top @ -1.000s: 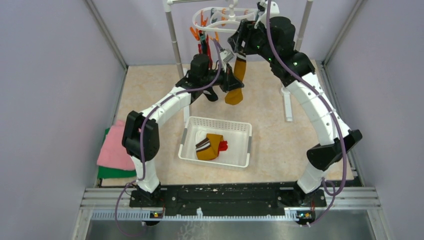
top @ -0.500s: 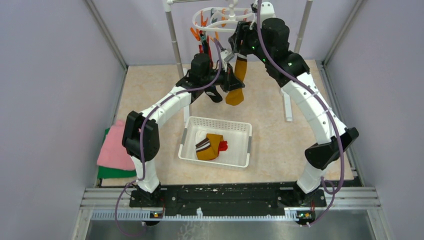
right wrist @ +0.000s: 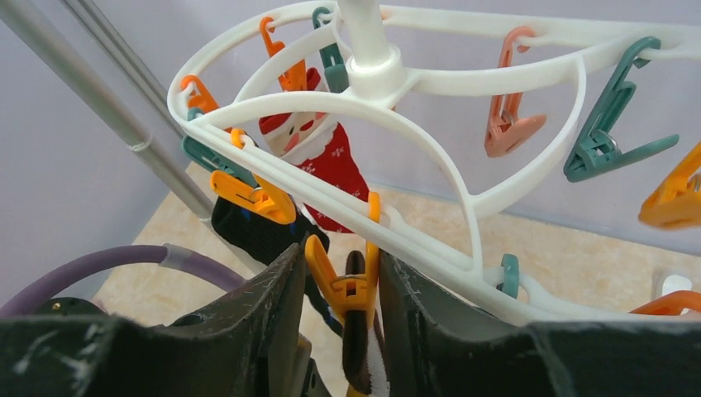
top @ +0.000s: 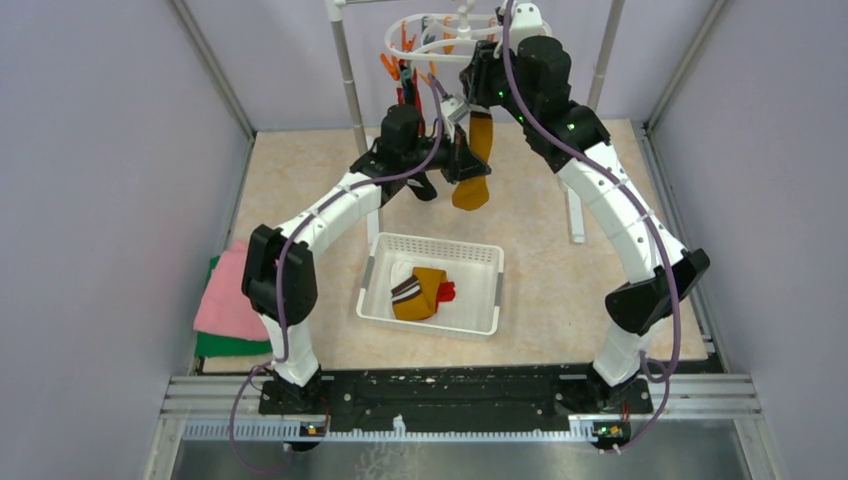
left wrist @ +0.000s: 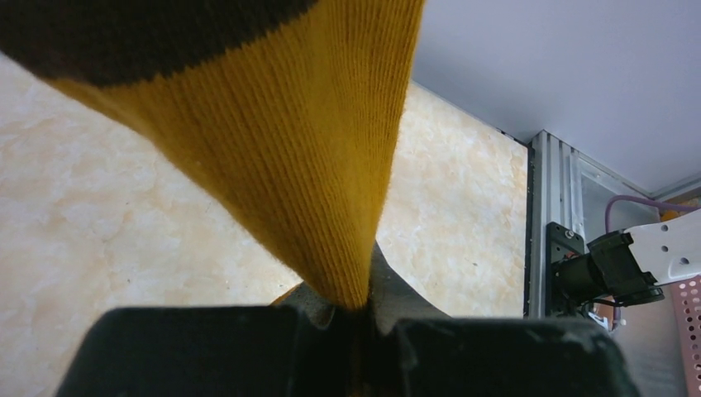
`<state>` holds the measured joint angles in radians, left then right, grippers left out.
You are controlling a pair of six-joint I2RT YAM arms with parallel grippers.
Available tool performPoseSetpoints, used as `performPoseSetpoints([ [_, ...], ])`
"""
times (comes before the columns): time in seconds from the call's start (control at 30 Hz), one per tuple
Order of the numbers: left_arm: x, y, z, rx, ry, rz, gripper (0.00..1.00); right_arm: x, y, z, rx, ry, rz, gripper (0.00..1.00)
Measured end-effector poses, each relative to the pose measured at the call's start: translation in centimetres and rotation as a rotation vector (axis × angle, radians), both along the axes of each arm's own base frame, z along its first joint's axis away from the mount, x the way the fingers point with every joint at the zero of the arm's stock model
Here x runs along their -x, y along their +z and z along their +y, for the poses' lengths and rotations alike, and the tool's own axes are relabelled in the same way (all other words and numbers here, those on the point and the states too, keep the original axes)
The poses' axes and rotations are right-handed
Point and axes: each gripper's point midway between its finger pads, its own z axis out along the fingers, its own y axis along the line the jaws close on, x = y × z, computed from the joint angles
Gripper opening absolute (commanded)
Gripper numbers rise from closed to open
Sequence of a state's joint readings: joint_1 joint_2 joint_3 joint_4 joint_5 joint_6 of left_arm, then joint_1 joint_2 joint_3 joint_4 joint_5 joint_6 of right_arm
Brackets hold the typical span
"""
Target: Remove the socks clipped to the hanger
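The white hanger (top: pixel 440 28) hangs from the rack at the back; it also shows in the right wrist view (right wrist: pixel 430 99). A mustard-orange sock (top: pixel 474 160) hangs from an orange clip (right wrist: pixel 351 285). My left gripper (top: pixel 455 160) is shut on the sock's lower part, and the fabric (left wrist: pixel 306 141) is stretched taut out of the jaws (left wrist: pixel 355 318). My right gripper (right wrist: pixel 340 306) is up at the hanger (top: pixel 472 92), its fingers pressed on both handles of that clip. A red Santa sock (right wrist: pixel 318 157) and a black sock (right wrist: pixel 256 231) are still clipped.
A white mesh basket (top: pixel 480 250) on the floor below holds a mustard sock, a red one and a white one. The white rack's poles (top: pixel 348 80) stand beside the hanger. Folded pink and green cloth (top: pixel 228 300) lies at the left wall.
My right gripper has closed further at the hanger. My left gripper has kept its hold on the sock.
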<state>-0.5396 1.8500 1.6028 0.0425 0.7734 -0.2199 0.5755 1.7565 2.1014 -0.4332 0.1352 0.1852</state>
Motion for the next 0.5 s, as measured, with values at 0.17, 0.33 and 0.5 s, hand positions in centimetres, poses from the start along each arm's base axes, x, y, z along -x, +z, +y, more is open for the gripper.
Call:
performPoseSetpoints([
  [0.17, 0.2, 0.3, 0.1, -0.001, 0.0, 0.001, 0.0, -0.2, 0.4, 0.0, -0.006, -0.005, -0.015, 0.1],
  [0.33, 0.5, 0.5, 0.3, -0.006, 0.0, 0.002, 0.0, -0.4, 0.5, -0.2, -0.021, -0.023, -0.021, 0.02],
  [0.5, 1.9, 0.6, 1.5, -0.051, -0.005, -0.002, 0.0, -0.8, 0.1, -0.6, -0.037, -0.034, -0.011, 0.0],
])
